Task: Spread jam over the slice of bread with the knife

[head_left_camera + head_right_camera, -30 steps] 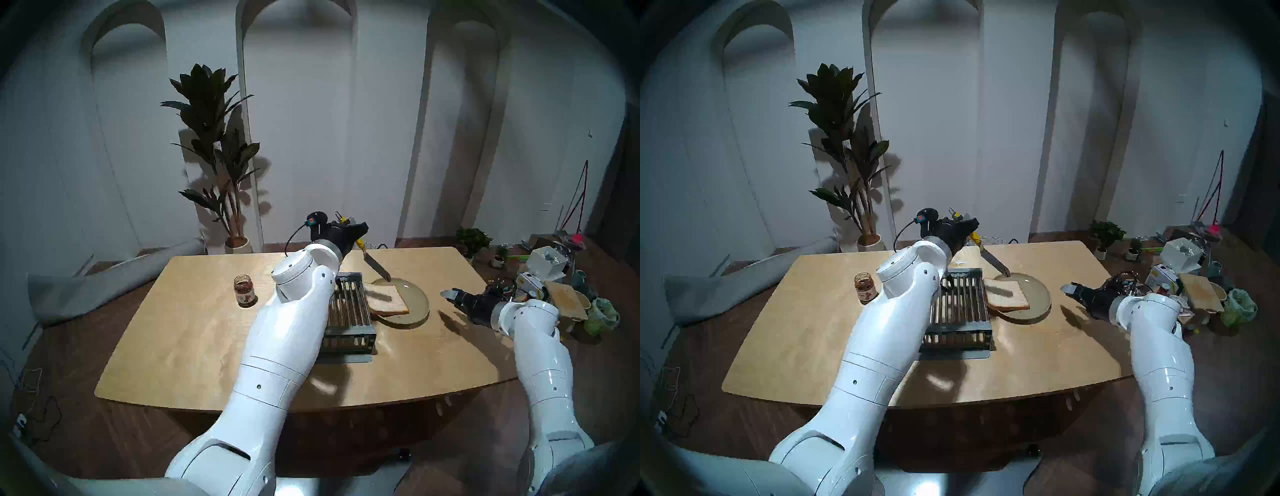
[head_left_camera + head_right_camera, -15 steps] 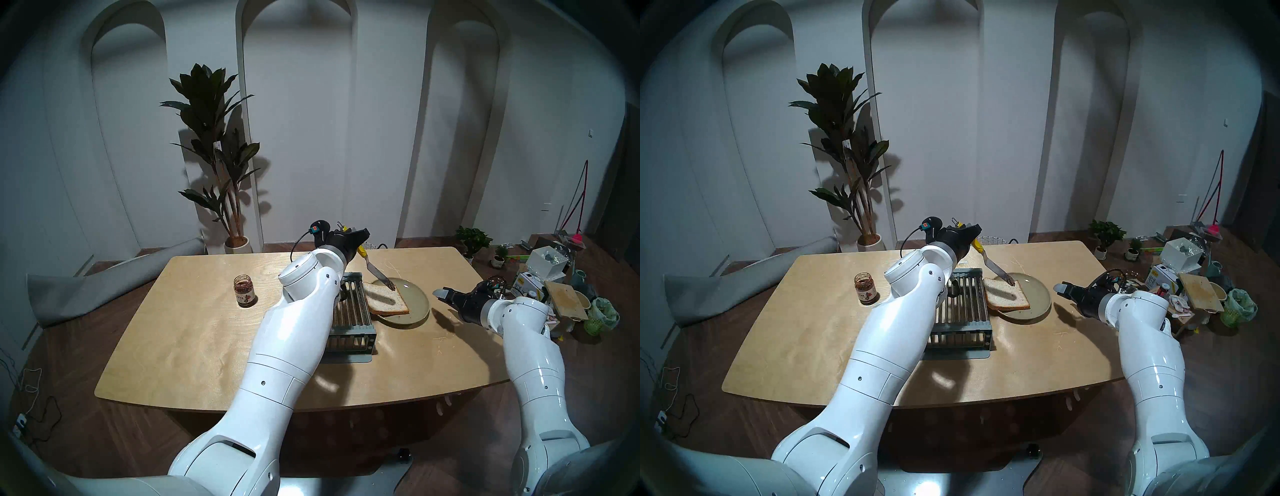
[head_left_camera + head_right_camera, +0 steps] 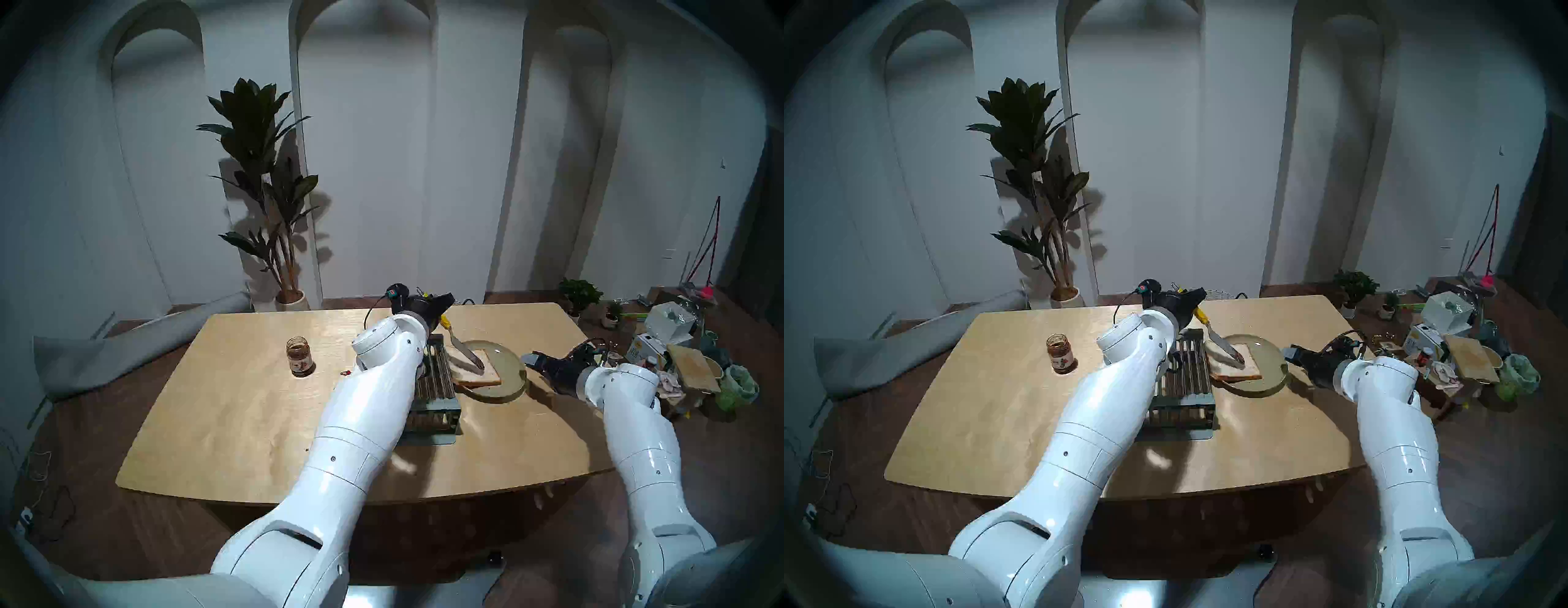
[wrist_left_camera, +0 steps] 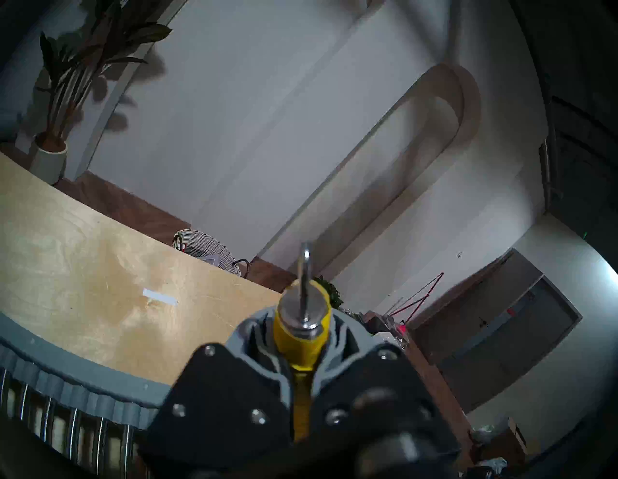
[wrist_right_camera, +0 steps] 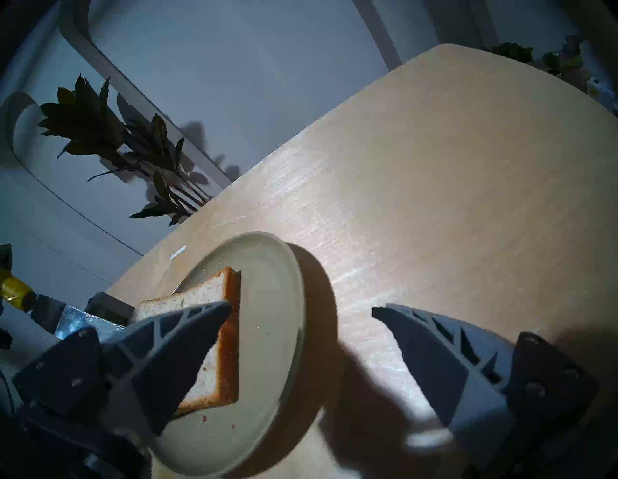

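Left gripper (image 4: 302, 364) pinching knife (image 3: 464, 350) – blade on bread (image 3: 477, 371); drag flat toward 6 o'clock, light pressure. Right gripper (image 5: 301, 321) spread.

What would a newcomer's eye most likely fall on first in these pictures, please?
Probably the yellow-handled knife, clamped in the left gripper at mid-table, its blade slanting down onto the slice of bread on the olive-green plate. Next, the right gripper, jaws wide, hovers beside the plate's right rim. The open jam jar stands alone further left.
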`<action>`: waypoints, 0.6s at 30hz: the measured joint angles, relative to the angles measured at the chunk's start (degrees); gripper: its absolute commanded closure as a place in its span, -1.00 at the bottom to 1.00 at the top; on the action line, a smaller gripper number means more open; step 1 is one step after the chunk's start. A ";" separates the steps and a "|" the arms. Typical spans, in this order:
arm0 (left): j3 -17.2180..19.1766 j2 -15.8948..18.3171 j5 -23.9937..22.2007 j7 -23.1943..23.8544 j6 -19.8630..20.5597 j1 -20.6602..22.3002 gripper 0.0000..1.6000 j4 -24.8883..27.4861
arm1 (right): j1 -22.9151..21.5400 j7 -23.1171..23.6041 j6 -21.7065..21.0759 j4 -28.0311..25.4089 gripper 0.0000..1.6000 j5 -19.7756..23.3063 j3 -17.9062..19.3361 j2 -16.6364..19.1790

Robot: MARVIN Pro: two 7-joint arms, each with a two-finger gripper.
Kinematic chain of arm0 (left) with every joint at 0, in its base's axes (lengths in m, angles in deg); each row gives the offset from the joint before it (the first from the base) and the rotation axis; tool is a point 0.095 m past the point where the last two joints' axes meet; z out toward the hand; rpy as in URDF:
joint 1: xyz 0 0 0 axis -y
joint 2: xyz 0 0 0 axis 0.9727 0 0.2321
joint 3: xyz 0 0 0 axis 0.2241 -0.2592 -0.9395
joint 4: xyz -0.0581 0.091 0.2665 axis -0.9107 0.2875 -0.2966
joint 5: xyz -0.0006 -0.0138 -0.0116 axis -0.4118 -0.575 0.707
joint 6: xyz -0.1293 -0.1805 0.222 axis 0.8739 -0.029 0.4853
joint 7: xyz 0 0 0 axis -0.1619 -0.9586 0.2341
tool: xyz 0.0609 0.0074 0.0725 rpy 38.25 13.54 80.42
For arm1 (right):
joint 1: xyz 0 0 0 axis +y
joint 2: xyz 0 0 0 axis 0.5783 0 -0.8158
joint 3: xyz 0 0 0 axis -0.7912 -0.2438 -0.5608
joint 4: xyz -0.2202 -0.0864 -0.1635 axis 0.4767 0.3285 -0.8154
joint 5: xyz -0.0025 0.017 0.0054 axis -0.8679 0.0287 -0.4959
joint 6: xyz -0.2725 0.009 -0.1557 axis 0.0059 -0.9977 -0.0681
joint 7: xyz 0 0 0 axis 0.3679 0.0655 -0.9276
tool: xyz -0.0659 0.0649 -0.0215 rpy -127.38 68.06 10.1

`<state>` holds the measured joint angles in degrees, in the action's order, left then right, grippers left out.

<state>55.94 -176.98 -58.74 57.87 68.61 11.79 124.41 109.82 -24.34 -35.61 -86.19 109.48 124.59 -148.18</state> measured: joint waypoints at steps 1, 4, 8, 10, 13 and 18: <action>0.01 -0.03 -0.04 0.04 -0.09 0.17 1.00 -0.31 | -0.03 -0.01 0.00 0.06 -1.00 0.05 0.00 -0.06; 0.02 -0.20 -0.25 0.26 -0.51 0.95 1.00 -1.49 | -0.08 -0.12 0.00 0.27 -1.00 0.25 0.08 -0.34; 0.05 -0.38 -0.58 0.64 -1.03 1.89 1.00 -2.23 | -0.08 -0.39 0.00 0.70 -1.00 0.34 0.34 -0.57; 0.07 -0.44 -0.67 0.76 -1.21 2.13 1.00 -2.43 | -0.07 -0.48 0.00 0.81 -1.00 0.34 0.42 -0.62; 0.24 -0.61 -1.01 1.21 -1.86 2.78 1.00 -3.26 | -0.01 -0.77 0.00 1.16 -1.00 0.34 0.46 -0.75; 0.60 -0.71 -1.29 1.68 -2.73 3.54 1.00 -4.93 | -0.04 -1.12 0.42 1.49 -0.54 0.21 0.20 -0.92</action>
<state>56.53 -177.69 -60.03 59.55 65.88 15.32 119.49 109.78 -25.46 -35.19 -84.70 109.68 124.79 -149.10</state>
